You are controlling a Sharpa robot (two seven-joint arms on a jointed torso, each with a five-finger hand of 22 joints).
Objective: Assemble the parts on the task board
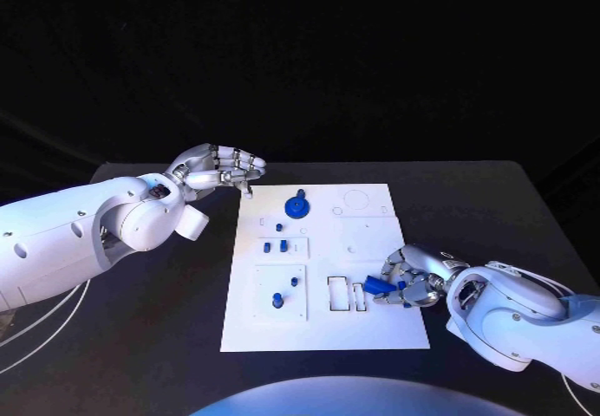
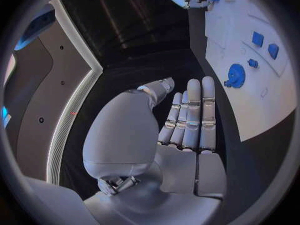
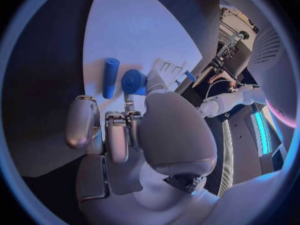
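Black table (image 1: 500, 199) — task board (image 1: 375, 334) unlabelled, no writing.

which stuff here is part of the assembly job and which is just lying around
Job:
task board
blue gear
small blue parts standing in the board
blue cylinder
blue part held in right hand
left hand, holding nothing

Lying about:
black table; I see nothing else loose on it.

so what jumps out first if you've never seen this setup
The white board in the middle of the black table, dotted with small blue parts, a round blue gear near its far end. At its right edge the right hand pinches a blue part; the left hand hovers curled at the far-left corner.
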